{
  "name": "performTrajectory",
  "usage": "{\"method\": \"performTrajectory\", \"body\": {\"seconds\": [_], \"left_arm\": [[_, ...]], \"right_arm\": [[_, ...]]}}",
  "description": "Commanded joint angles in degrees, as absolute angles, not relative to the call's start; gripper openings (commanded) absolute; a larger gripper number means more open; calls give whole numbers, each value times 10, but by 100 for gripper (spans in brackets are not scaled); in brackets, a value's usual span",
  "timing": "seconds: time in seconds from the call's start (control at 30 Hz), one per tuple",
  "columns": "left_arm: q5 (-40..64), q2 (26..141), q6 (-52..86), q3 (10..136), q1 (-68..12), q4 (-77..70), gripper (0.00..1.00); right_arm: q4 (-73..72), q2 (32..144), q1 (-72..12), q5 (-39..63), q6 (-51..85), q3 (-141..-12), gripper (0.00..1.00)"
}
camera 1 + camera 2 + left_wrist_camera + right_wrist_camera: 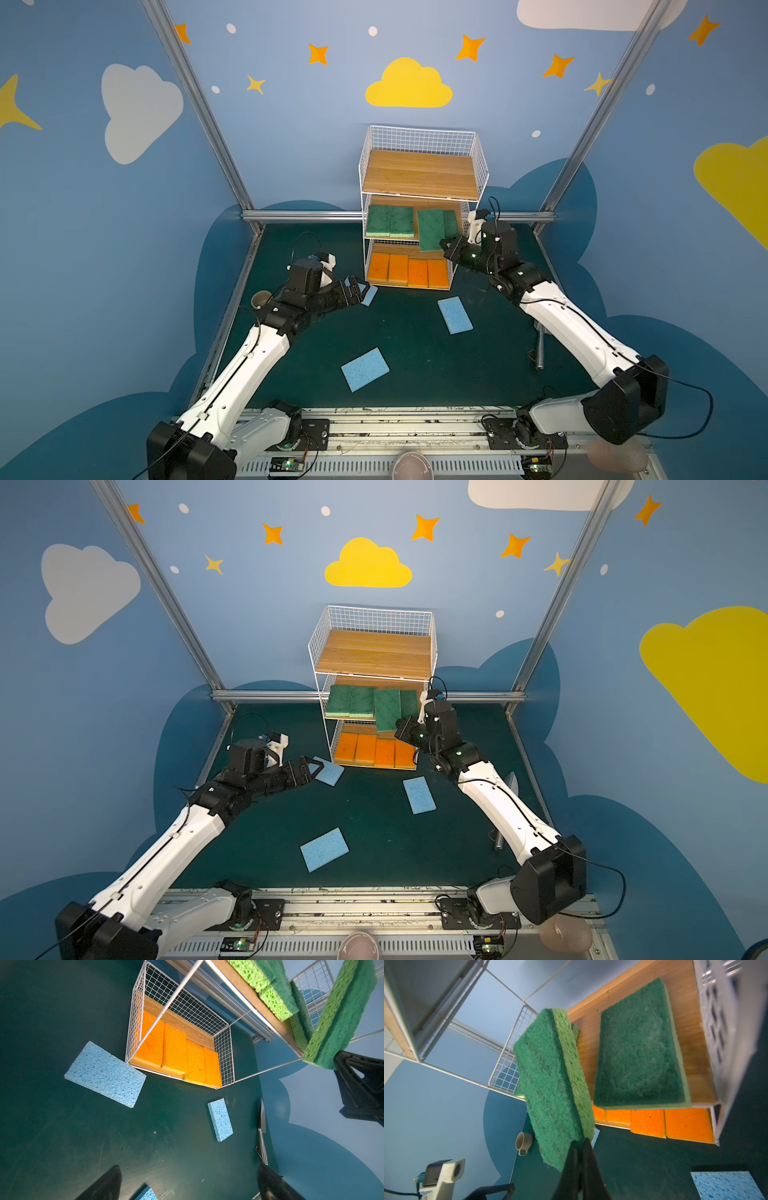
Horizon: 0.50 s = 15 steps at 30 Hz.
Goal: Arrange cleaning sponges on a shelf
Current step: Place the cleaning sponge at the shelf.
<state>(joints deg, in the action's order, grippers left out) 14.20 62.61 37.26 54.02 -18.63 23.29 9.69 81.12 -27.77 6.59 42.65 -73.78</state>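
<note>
The right gripper (448,246) pinches a green sponge (430,230) by its near end, so its length can slide into the gap on the middle tier of the shelf (419,139) (three other green sponges (390,221) lie there). The left gripper (358,287), jaws wide, is poised over a blue sponge (370,296) on the worktop (407,357), probably the next pick.

White wire shelf (419,137) with wood boards standing at the back, four orange sponges (399,269) lying side by side on the bottom board, three green sponges (378,220) lying flat on the middle board, fourth green sponge (431,230) hanging tilted at that board's front, being pinched at one end by right gripper (579,1141), three blue sponges (455,314) lying flat and apart before the shelf
</note>
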Motion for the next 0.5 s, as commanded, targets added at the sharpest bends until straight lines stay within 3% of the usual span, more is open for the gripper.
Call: {"method": "performTrajectory", "body": {"seconds": [0.0,0.47], "left_arm": [[145,636,363,558,-191,227,100],[147,658,357,571,-196,227,100]], "right_arm": [[73,826,-272,81,440,-760,0],[78,871,-259,64,444,-816,0]]}}
